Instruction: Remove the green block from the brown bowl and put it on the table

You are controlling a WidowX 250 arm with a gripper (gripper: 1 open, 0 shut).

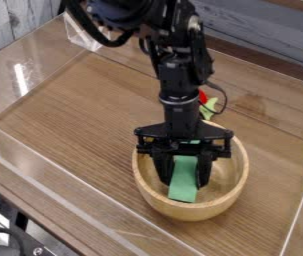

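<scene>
- Green, flat rectangular block [185, 180] stands tilted inside the round tan wooden bowl [155, 196], pinched in the black gripper [183, 160].
- Lift straight clear of the rim, then carry toward 9 o'clock over the brown wood-grain table [74, 110].

We see a brown wood-grain tabletop [74, 110] w/ clear acrylic walls [14, 60] round its edges. Directly on it, near the front right, sits the brown bowl [154, 195], round, light tan, thick rim. Behind the bowl, mostly hidden by the arm, a bit of a red toy fruit [211, 104] w/ green on it.
</scene>
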